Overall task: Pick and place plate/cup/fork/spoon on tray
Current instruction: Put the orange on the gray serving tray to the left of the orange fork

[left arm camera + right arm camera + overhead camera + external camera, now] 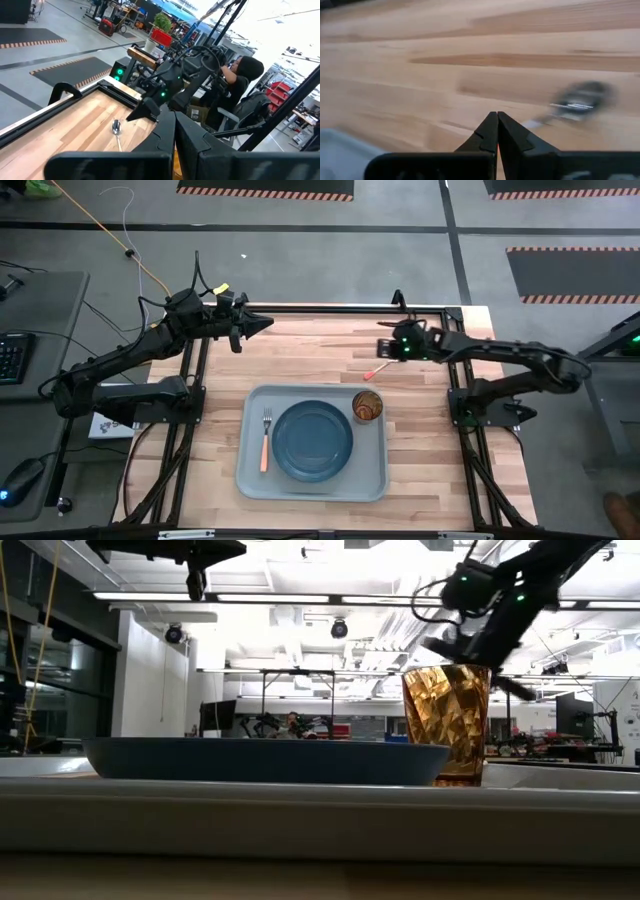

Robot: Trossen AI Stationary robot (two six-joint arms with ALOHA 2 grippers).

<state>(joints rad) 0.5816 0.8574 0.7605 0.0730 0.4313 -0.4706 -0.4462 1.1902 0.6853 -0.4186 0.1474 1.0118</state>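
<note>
Three of the four pieces already sat on the tray (300, 486): the plate (312, 440) near its middle, the fork (265, 438) lying lengthwise just beside the plate on the left arm's side, and the cup (367, 405) upright in the tray's far corner on the right arm's side, close to the plate's rim. Seen level from the counter (320, 345) edge, the plate (265, 760) was a low dark band and the cup (447, 722) rose well above it, amber and faceted, standing straight.

Only the spoon (377, 368) remained off the tray, lying flat on the bare wood beyond the cup, its handle toward the tray side. The right pincer (383, 347) hung just beyond it, near the far edge of the counter, with its fingers pressed together and nothing between them; its own camera showed the tips (496, 131) meeting in a point above the wood, with the spoon (576, 103) blurred off to one side and apart from them.

The left pincer (268, 324) waited over the far left part of the counter, well apart from the tray, its fingers likewise clenched on nothing. From that wrist, the spoon (116, 129) showed on the wood below the right arm, and a person (239, 80) sat in the room behind the counter.
</note>
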